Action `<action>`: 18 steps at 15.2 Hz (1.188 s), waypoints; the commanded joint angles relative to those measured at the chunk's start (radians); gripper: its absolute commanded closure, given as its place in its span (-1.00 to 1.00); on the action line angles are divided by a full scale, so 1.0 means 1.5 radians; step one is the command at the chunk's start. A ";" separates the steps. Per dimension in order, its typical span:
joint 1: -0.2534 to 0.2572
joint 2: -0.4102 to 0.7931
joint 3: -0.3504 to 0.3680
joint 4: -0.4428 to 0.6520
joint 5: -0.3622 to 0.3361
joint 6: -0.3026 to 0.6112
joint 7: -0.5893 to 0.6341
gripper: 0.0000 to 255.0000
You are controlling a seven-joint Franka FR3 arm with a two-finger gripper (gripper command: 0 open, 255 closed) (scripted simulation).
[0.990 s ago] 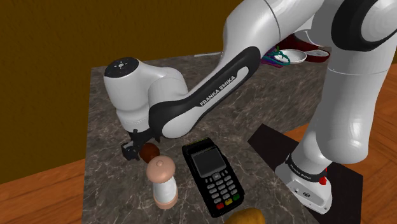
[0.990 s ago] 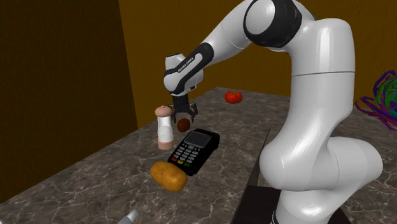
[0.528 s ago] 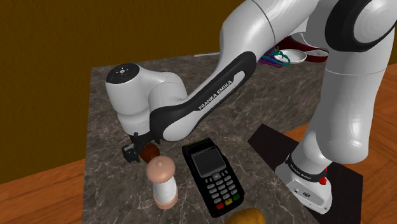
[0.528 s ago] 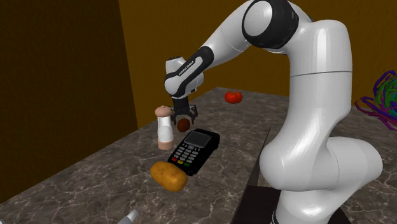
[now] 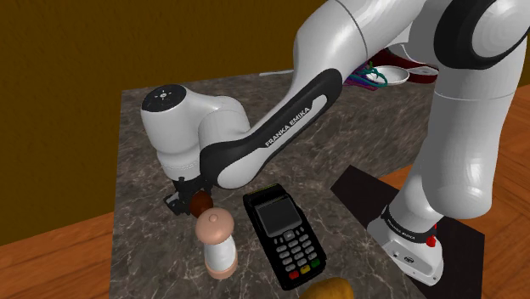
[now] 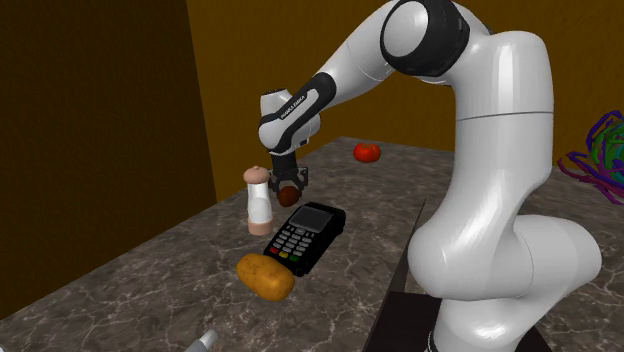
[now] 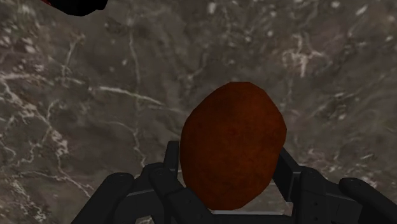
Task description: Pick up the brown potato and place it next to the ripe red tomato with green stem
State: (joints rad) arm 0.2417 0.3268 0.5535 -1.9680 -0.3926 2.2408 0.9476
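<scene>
A small dark reddish-brown oval potato (image 7: 232, 146) sits low over the dark marble tabletop (image 7: 114, 95), clasped between the gripper's black fingers (image 7: 167, 173). The gripper (image 5: 192, 203) is shut on it, pointing down, just beyond the shaker as the shoulder view looks. In the second exterior view the gripper (image 6: 289, 188) holds the potato (image 6: 290, 192) right beside the shaker. The red tomato with a green stem (image 6: 367, 152) lies farther back on the table, well apart from the gripper.
A peach-and-white shaker (image 5: 217, 242) stands close to the gripper. A black card reader (image 5: 283, 235) lies beside it. A larger yellow-brown potato (image 6: 265, 277) rests near the reader's end. A tangle of coloured wire (image 6: 600, 150) is behind the arm.
The arm sank a little over the brown oval potato, then the fingers closed from wide apart onto it.
</scene>
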 commanded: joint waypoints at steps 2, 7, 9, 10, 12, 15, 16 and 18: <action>0.000 0.000 0.000 0.000 0.000 0.000 0.000 1.00; -0.004 -0.016 0.006 0.008 0.014 -0.020 -0.011 1.00; -0.007 -0.026 0.010 0.014 0.024 -0.034 -0.019 1.00; -0.008 -0.031 0.011 0.017 0.028 -0.041 -0.023 1.00; -0.010 -0.040 0.014 0.024 0.037 -0.055 -0.030 1.00; -0.013 -0.053 0.018 0.036 0.049 -0.076 -0.040 1.00; -0.014 -0.057 0.019 0.040 0.053 -0.084 -0.043 1.00; -0.015 -0.065 0.022 0.049 0.060 -0.098 -0.049 1.00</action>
State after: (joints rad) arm 0.2197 0.2349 0.5842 -1.9021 -0.3088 2.1058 0.8788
